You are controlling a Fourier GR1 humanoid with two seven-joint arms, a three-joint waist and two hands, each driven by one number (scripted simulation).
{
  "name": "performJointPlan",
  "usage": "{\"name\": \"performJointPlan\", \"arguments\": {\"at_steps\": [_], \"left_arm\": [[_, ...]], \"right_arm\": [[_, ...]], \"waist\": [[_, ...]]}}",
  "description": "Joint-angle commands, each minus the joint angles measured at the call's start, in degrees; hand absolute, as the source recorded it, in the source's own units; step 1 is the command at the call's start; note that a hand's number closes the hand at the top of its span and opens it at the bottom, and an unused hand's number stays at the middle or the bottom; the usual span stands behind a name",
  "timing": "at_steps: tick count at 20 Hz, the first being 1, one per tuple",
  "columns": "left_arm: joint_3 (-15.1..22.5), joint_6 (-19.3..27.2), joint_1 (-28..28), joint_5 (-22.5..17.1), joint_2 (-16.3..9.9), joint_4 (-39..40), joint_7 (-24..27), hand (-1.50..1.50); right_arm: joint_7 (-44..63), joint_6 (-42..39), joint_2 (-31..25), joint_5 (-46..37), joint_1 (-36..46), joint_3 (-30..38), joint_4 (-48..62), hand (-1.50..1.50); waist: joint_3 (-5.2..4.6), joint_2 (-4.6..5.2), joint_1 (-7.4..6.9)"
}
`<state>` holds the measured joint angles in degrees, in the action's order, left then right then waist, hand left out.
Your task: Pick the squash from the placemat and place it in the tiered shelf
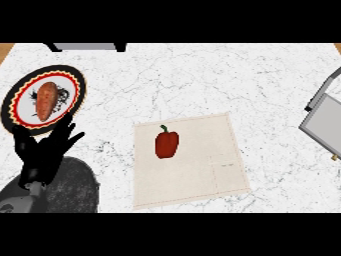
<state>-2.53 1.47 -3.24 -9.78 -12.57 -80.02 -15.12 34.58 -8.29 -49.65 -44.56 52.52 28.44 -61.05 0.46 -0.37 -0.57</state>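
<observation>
A red vegetable point(167, 144) with a green stem, shaped like a pepper, lies on the beige placemat point(195, 175), in its upper left part. The grey tiered shelf point(339, 125) stands at the counter's right edge, well away from the placemat. My left hand point(44, 147) rests open at the lower left with its fingers up, left of the placemat and just below a plate. It touches nothing that I can see. My right hand shows nowhere in this view.
A round plate point(71, 80) with a dark and red patterned rim sits at the far left and carries an orange sweet potato point(47, 101). A grey object point(88, 47) stands at the counter's back edge. White marble counter point(202, 80) lies between placemat and shelf.
</observation>
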Motion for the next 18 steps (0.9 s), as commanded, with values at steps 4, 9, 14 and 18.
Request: {"name": "performJointPlan", "arguments": {"at_steps": [4, 9, 14, 18], "left_arm": [[1.94, 1.33, 2.94, 1.64, 2.63, 1.56, -0.96, 0.00], [-0.24, 0.57, -0.21, 0.75, -0.03, 1.72, -3.98, 0.00], [-0.21, -1.22, 3.05, -0.05, 0.13, 0.03, -2.07, 0.00], [-0.50, -0.94, 1.98, 0.52, 0.61, 1.65, -0.75, 0.00]], "right_arm": [[2.34, 5.99, 0.42, 3.96, 2.73, 5.47, -0.31, -1.50], [0.75, 10.92, 1.91, 9.33, 3.14, 10.92, -0.56, -1.50], [2.61, 17.46, 1.41, 10.49, 4.85, 13.68, -1.96, -1.50], [3.71, 20.63, -3.44, 7.97, 4.25, 13.77, -2.63, -1.50]], "waist": [[-0.47, 0.37, 0.22], [-0.43, 0.41, 0.61], [-0.46, 0.42, 0.14], [-0.51, 0.46, 0.41]]}}
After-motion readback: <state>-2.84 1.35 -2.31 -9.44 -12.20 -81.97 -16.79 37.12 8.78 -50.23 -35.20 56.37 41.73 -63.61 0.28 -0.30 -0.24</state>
